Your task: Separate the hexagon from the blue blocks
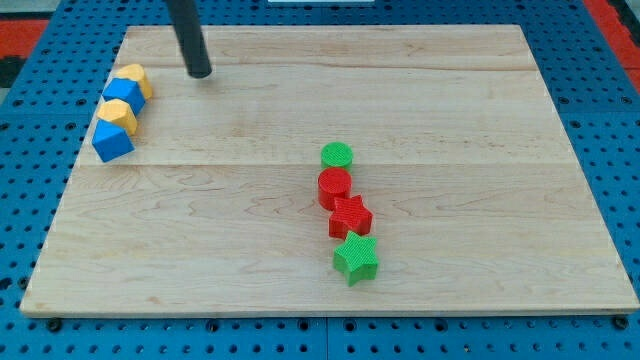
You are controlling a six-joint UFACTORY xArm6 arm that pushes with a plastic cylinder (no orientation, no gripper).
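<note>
Hexagon: the yellow hexagon (134, 79) sits upper left of the frame, touching the blue blocks (113, 140).
Handling: we judge it light, rigid, easy to slide; push a flat side.
Tip: our tip (201, 73) stands just right of it; we carry no gripper.
Counter: the wooden counter (450, 120) looks smooth, with much room to the right.

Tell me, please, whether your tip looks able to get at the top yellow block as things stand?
Probably yes. My tip sits just to the view's right of the top yellow block, with bare board between them. The block touches a blue block below it.
</note>
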